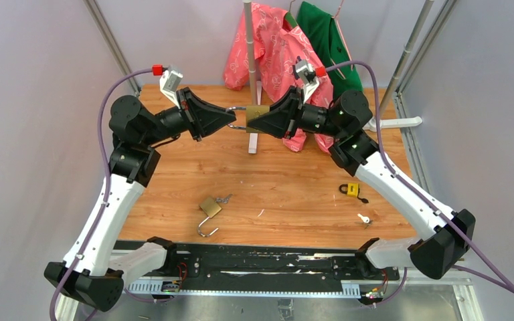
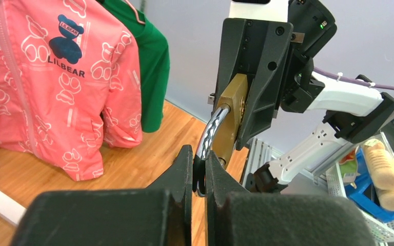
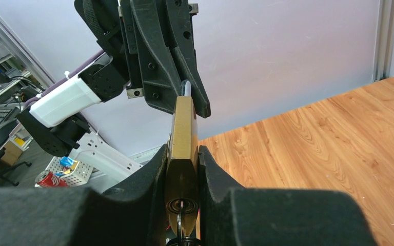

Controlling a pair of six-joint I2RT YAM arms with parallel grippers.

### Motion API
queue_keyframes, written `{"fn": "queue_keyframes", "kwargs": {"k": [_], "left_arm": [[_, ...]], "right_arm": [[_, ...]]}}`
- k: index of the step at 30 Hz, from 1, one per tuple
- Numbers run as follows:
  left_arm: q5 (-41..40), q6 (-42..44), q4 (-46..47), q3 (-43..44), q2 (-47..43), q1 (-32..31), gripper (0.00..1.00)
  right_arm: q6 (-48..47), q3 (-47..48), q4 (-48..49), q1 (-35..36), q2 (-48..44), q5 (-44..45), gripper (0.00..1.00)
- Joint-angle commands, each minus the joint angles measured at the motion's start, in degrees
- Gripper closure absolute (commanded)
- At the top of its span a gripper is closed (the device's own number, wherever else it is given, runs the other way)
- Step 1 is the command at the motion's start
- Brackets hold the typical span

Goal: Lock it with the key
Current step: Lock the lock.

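A brass padlock [image 1: 257,114] is held in the air between both arms over the back of the table. My right gripper [image 1: 272,120] is shut on its brass body [image 3: 183,148], and a key [image 3: 181,221] sits in the keyhole at the body's bottom end. My left gripper [image 1: 233,119] is shut on the padlock's silver shackle [image 2: 208,134], which curves out of the brass body [image 2: 230,118] in the left wrist view. The two grippers face each other, fingertips almost touching.
A second brass padlock [image 1: 209,206] with open shackle and keys lies on the wooden table [image 1: 288,180] at the front middle. A small yellow padlock [image 1: 352,190] and a small key [image 1: 363,219] lie at the right. Pink and green clothes [image 1: 271,40] hang behind on a stand.
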Motion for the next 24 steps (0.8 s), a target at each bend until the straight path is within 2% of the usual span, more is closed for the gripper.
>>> {"fn": "queue_keyframes", "kwargs": {"k": [1,6,8,12,24], "left_arm": [[4.52,-3.55,2.76,-3.28,2.62,-7.18,1.00],[6.61,-4.90,5.01,-4.60,2.28,-7.18,1.00],[8.91,-5.33,6.34,-4.70,2.25,-7.18,1.00],[11.11,-6.98,8.74,-4.35,2.52,-7.74,1.00],[9.31,-6.44,9.07,-4.16,4.28,-13.06,1.00]], "right_arm": [[-1.98,1.16,0.11,7.82,3.79,-2.96,1.00],[-1.60,-0.23,1.92,7.67,3.36,-3.30,1.00],[0.19,0.60,2.73,6.92,4.38,-6.27,1.00],[6.84,0.08,10.78,6.39,6.56,-10.89,1.00],[9.29,0.51,13.34,6.33,8.70,-12.38,1.00]]}}
